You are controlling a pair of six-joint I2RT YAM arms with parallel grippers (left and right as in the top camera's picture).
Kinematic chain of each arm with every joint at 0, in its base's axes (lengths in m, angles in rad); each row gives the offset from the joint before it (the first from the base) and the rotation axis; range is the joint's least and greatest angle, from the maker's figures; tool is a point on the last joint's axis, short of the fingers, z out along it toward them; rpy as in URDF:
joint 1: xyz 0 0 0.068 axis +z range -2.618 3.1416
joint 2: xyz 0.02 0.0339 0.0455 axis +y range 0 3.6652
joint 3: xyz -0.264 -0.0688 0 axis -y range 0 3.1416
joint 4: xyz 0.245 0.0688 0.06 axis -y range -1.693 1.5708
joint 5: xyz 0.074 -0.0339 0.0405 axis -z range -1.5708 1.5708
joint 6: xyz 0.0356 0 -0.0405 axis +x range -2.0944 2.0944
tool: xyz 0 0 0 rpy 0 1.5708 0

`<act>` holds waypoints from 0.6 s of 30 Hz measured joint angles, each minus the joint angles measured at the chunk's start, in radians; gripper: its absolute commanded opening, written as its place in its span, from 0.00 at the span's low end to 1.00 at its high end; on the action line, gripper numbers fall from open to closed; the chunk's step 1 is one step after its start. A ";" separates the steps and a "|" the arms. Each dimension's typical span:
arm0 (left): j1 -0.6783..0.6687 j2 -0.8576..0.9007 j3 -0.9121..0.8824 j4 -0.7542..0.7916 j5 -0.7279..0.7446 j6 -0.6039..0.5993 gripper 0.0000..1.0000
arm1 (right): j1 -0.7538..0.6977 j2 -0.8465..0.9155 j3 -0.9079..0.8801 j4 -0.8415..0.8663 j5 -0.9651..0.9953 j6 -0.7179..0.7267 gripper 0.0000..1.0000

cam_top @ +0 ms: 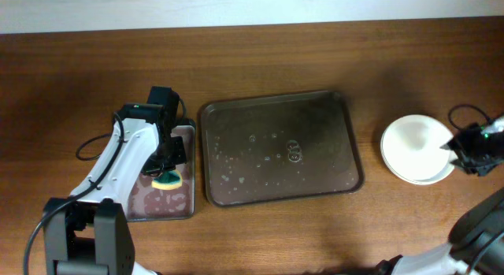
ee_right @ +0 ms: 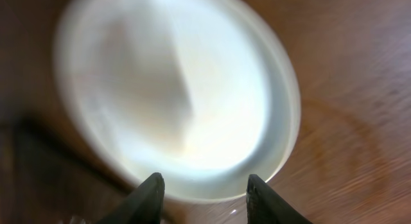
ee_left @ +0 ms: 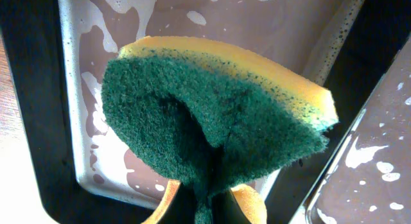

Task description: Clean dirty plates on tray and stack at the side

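A stack of plain white plates [cam_top: 413, 147] stands on the table to the right of the dark brown tray [cam_top: 279, 149], which holds only water droplets. In the right wrist view the top plate [ee_right: 173, 89] is blurred and shows no red smear. My right gripper [cam_top: 458, 149] is open at the stack's right edge, and its fingers [ee_right: 204, 193] are spread over the rim. My left gripper [cam_top: 165, 171] is shut on a folded green-and-yellow sponge [ee_left: 218, 108] and holds it over the small black-rimmed tray [cam_top: 183, 141].
The small tray's wet grey-pink inside [ee_left: 128, 153] lies under the sponge. A wet corner of the brown tray [ee_left: 379, 172] shows at the right of the left wrist view. Cables run by both arms.
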 measured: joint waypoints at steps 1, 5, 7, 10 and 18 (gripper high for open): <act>0.000 -0.001 0.000 -0.001 0.000 0.003 0.00 | 0.025 -0.037 -0.002 -0.005 -0.004 -0.006 0.43; 0.000 -0.031 -0.001 -0.003 0.000 0.021 0.00 | 0.213 -0.311 -0.002 -0.012 -0.016 -0.018 0.43; 0.000 -0.092 -0.002 -0.003 0.000 0.034 0.00 | 0.329 -0.475 -0.001 -0.006 -0.019 -0.019 0.46; 0.000 -0.204 -0.004 -0.003 0.015 0.079 0.00 | 0.490 -0.641 -0.001 -0.001 0.023 -0.022 0.47; 0.000 -0.419 -0.027 0.039 0.026 0.150 0.00 | 0.751 -0.768 -0.001 -0.029 0.095 -0.045 0.48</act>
